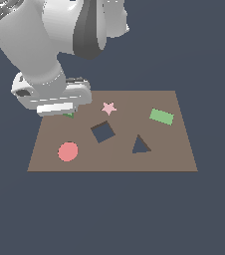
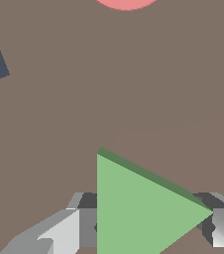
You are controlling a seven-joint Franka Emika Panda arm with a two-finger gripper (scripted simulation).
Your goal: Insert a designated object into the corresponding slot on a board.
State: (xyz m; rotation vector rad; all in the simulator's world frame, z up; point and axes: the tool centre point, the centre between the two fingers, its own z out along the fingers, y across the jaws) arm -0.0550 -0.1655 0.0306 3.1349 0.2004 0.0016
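Gripper (image 2: 146, 223) straddles the green triangular block (image 2: 139, 208), fingers flanking it for a pinch; whether they're clamped, I cannot tell. Triangular slot (image 1: 141, 145) waits well away.

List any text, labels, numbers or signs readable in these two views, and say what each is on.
None. No words, numbers or logos show in either view. The board carries only plain shapes: pink star, green rectangle, red circle, square cut-out and triangular slot. The green triangle between the gripper fingers is unmarked, and so is the arm's white casing.
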